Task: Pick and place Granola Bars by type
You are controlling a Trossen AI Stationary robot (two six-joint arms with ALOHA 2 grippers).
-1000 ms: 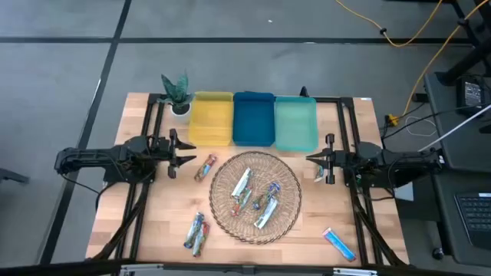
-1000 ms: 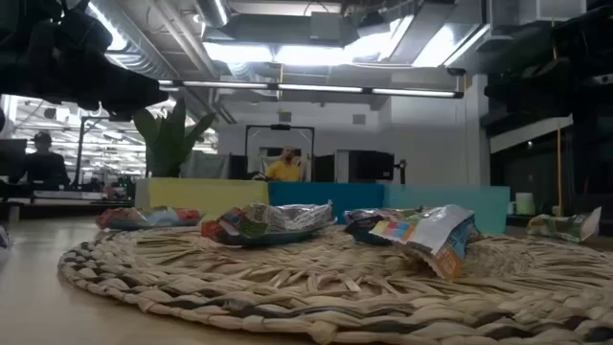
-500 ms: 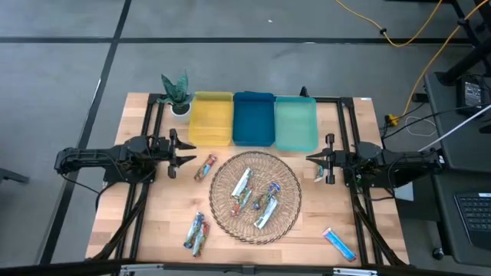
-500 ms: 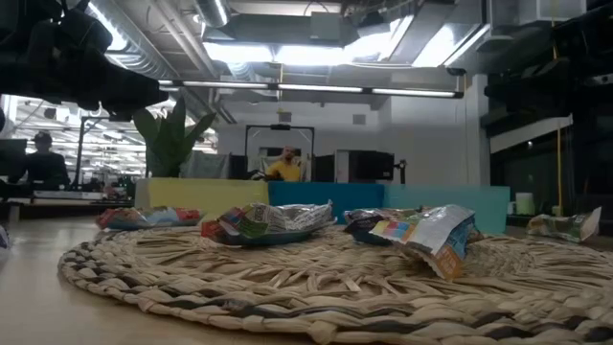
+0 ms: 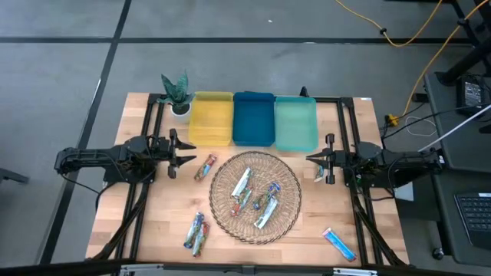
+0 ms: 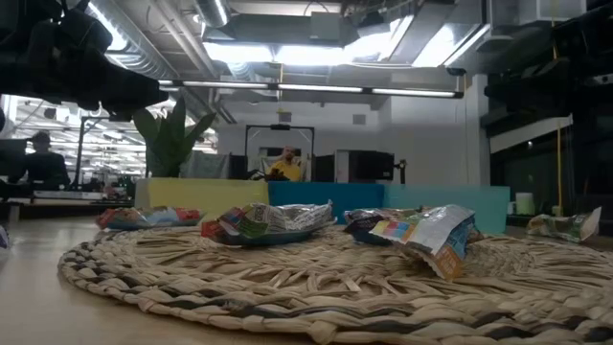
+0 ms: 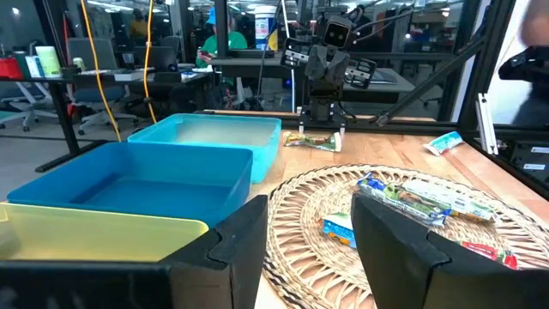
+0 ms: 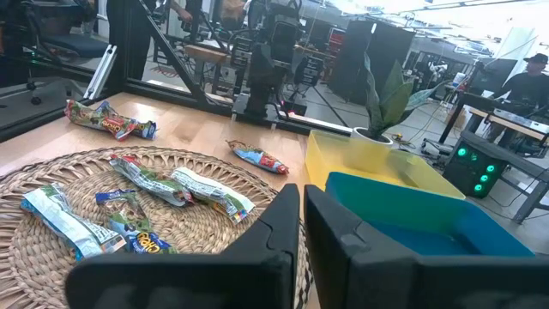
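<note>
High view: a light wooden table (image 5: 153,222) carries a round wicker basket (image 5: 285,217) at centre, its coiled weave flat and shallow; several crinkled, shiny Granola Bars (image 5: 244,184) lie loose inside it, silver with blue-green and tan-green wrappers overlapping near the middle; a red-orange bar (image 5: 205,167) lies on bare wood just beside the basket's left rim; a pair of bars (image 5: 196,233) lies on the wood near the table's front edge on the left; a bright blue bar (image 5: 338,243) lies well apart near the front right corner. Three smooth rectangular trays stand side by side along the far edge (yellow tray (image 5: 210,118), blue tray (image 5: 253,118), teal tray (image 5: 295,123)), touching one another; a small potted plant (image 5: 176,94) stands left of the yellow tray. Left gripper (image 5: 184,156) waits at the left of the basket with fingers spread apart, holding nothing; right gripper (image 5: 314,162) waits at the basket's right with fingers nearly together, a narrow gap showing in the right wrist view, also empty. Open wood lies between each gripper and the basket rim; black frame rails (image 5: 149,123) border both sides.
</note>
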